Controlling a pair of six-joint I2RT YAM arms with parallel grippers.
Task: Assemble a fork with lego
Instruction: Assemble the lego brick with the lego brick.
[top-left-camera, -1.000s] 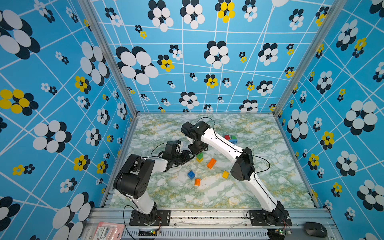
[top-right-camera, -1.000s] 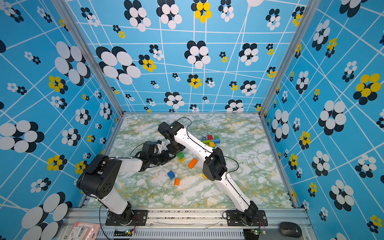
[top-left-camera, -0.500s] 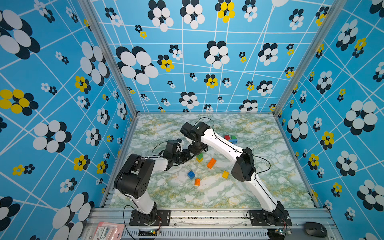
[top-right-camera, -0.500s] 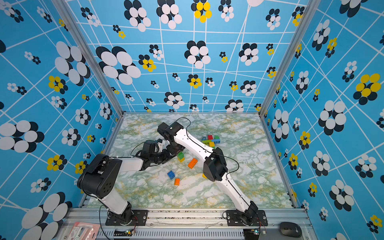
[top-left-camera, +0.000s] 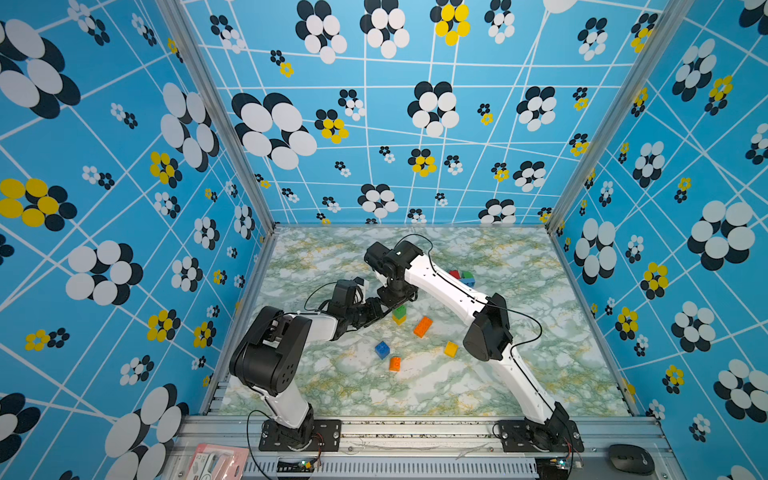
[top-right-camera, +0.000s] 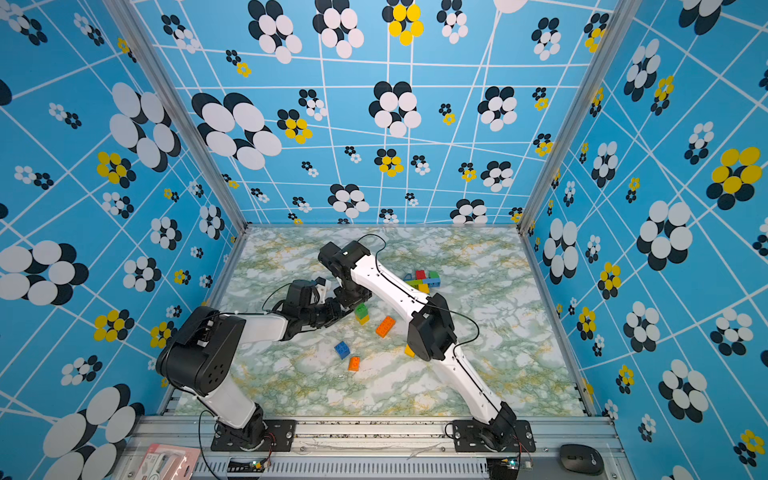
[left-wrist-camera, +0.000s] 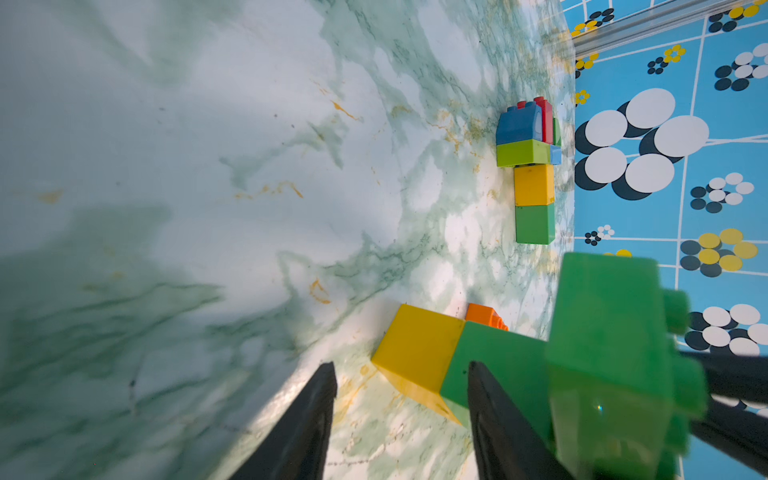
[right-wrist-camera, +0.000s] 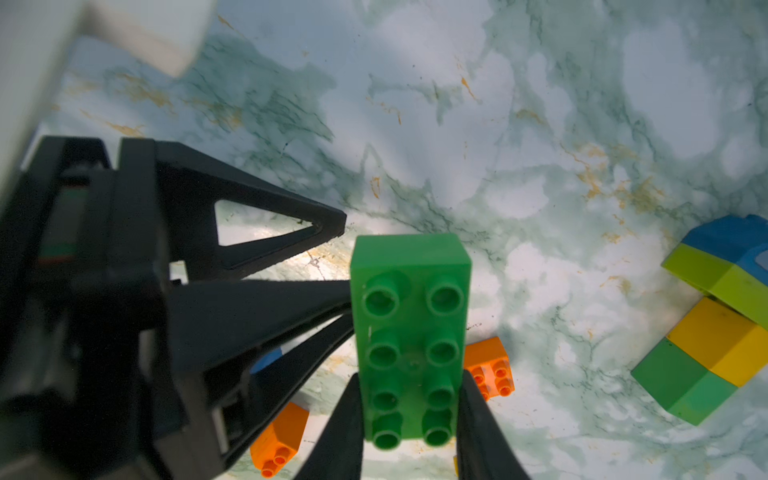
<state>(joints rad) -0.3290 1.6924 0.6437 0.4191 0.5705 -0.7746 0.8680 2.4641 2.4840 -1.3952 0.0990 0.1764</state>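
Green oblong brick pinched in right pincer, apparently just above yellow-green stack, likely for pressing on. Left pincer spread, tips beside stack, probably bracing. Part-built fork well beyond stack.

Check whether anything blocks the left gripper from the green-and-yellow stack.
Nothing visible does: the green-and-yellow stack lies at the open left gripper's fingertips. The green oblong brick in the right gripper hangs beside, not between.
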